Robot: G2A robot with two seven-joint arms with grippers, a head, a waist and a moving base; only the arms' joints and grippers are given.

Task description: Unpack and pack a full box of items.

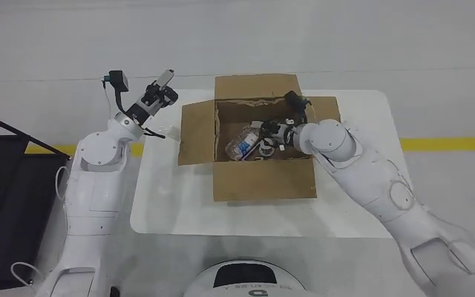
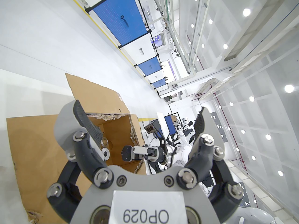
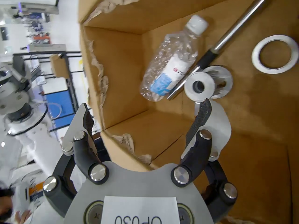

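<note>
Risk: right end effector (image 3: 144, 107), wide open and empty in the box (image 3: 257, 122), may snag the rod (image 3: 233, 30) beside the bottle (image 3: 172, 64).

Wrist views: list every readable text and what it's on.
"OP029": white label on the left gripper.
"OP030": white label on the right gripper, cut by the frame edge.
Water bottle label: too blurred to read.
Blue panels: logos too small to read.
</note>
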